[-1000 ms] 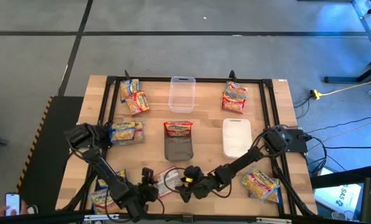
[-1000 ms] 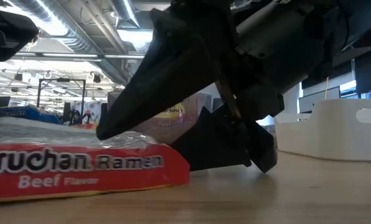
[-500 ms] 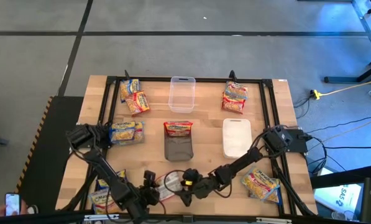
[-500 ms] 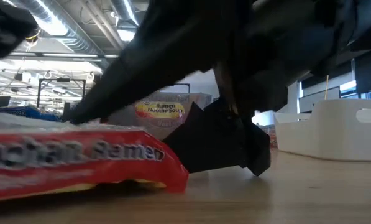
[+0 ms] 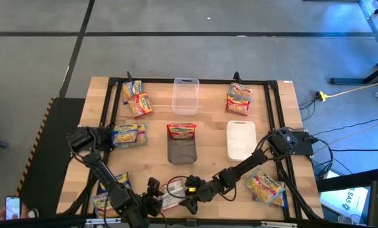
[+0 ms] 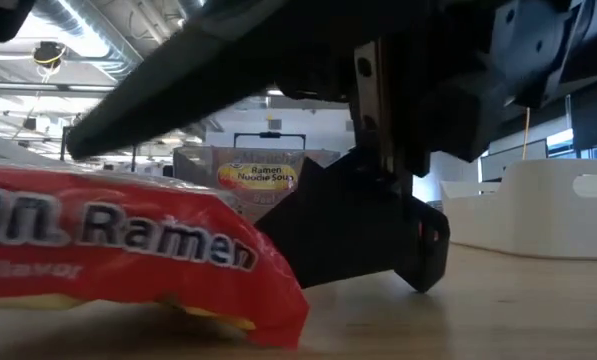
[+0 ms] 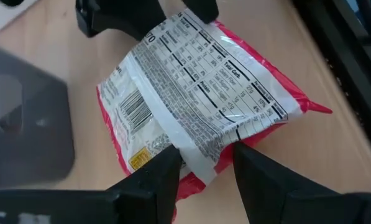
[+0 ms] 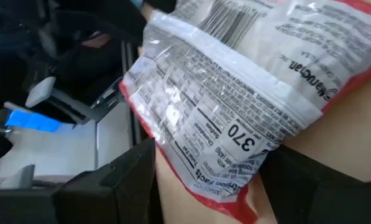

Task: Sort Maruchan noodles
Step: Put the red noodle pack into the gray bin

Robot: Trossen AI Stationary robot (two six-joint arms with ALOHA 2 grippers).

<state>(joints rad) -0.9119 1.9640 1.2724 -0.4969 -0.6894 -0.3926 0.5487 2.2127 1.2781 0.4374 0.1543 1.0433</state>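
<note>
A red Maruchan beef ramen packet (image 5: 171,189) lies printed side down near the table's front edge, its white nutrition panel (image 7: 197,93) facing up. My left gripper (image 5: 156,195) is shut on its left end and my right gripper (image 5: 187,193) is part open around its right end. In the low view the packet (image 6: 128,250) tilts, left end raised, right corner (image 6: 283,325) down by the tabletop. Other ramen packets lie at the far left (image 5: 137,98), far right (image 5: 239,100), middle left (image 5: 128,134), near left (image 5: 109,197) and near right (image 5: 264,187). One more (image 5: 182,130) sits at the grey container's far end. My left gripper pinches the packet's red-edged end (image 7: 197,168) between its two fingers (image 7: 154,180), slanting down from the table's near left. That end is lifted off the table. My right gripper has the opposite end (image 8: 222,186) between its fingers (image 8: 123,180), coming low from the table's right. That end stays down by the tabletop.
A clear container (image 5: 185,95) stands at the far middle, a grey one (image 5: 182,152) at the centre, a white one (image 5: 241,139) to its right. A black frame (image 5: 274,120) borders the work area. A person's hand with a phone (image 5: 12,206) shows at the near left.
My left gripper has risen a little and drawn toward the table's near edge while rolling, taking the packet's left end up with it. The packet has tilted and come nearer the front edge, with its right end staying low. My right gripper has turned and moved toward the near edge.
</note>
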